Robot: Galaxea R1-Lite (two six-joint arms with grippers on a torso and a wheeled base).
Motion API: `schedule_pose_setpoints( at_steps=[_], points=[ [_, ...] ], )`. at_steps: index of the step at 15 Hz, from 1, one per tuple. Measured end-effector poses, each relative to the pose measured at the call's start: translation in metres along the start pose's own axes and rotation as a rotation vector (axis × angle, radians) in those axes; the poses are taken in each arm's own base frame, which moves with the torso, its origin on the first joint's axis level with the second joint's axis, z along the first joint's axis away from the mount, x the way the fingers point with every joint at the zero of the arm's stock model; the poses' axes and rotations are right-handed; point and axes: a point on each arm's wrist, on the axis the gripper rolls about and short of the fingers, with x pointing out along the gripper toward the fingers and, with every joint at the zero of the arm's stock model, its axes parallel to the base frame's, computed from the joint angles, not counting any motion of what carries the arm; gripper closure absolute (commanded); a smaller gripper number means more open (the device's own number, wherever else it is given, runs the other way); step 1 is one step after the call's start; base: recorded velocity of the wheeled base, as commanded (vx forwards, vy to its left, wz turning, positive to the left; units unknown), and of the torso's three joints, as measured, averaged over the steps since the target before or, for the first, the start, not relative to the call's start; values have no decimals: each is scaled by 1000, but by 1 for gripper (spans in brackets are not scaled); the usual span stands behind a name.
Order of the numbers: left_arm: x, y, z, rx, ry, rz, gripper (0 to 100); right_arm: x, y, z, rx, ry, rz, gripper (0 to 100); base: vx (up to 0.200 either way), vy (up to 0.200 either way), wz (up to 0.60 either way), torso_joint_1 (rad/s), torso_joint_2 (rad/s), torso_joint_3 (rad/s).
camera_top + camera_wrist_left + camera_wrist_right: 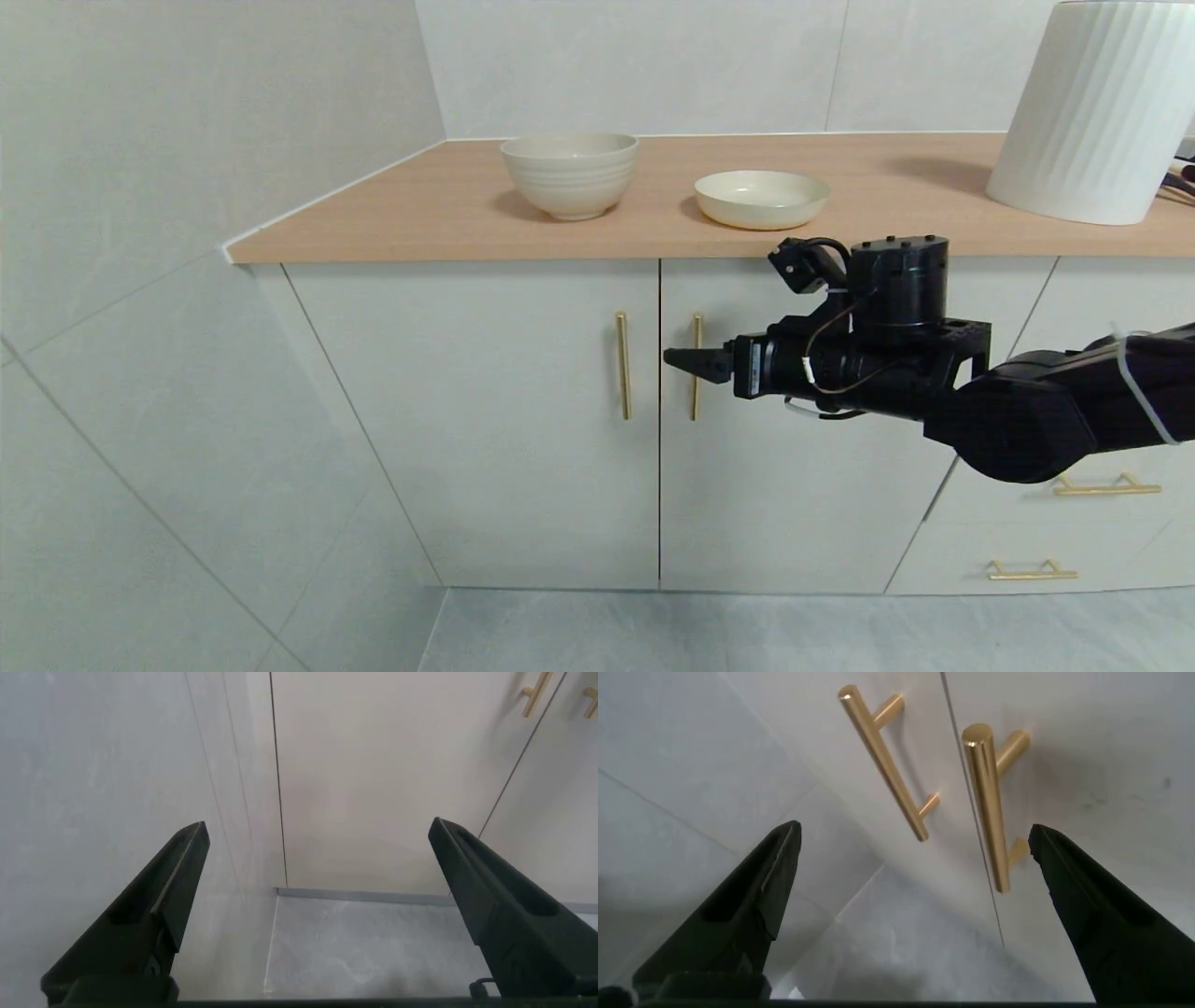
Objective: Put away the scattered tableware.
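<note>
The head camera looks forward and down from well back, taking in the table (448,205), the cabinet doors (485,420) under it and a strip of floor (747,635). The right wrist camera sits close to those doors, looking out past the right pincer (913,829) at the two brass handles (882,761), which the head view shares. The left wrist camera looks low past the left pincer (320,824), at the floor where the wall (93,765) meets the cabinet doors.
</note>
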Motion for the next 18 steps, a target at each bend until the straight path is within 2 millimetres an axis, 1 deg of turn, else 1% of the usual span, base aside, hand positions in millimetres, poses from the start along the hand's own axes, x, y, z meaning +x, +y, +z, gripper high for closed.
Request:
schedule_pose_setpoints(
  at_steps=[5, 7, 12, 14, 18],
  points=[
    [0, 0, 0, 1, 0, 0, 0, 21, -8, -15, -1, -34, 1, 0, 0, 0, 0, 0, 0, 0],
    [0, 0, 0, 0, 0, 1, 0, 26, -10, -19, 24, -29, 1, 0, 0, 0, 0, 0, 0, 0],
    [0, 0, 0, 0, 0, 0, 0, 39, -11, -27, 22, -48, 15, 0, 0, 0, 0, 0, 0, 0],
    [0, 0, 0, 0, 0, 0, 0, 43, -10, -31, 34, -44, 20, 0, 0, 0, 0, 0, 0, 0],
    [0, 0, 0, 0, 0, 0, 0, 46, -1, -31, 96, -58, 45, 0, 0, 0, 0, 0, 0, 0]
  ],
)
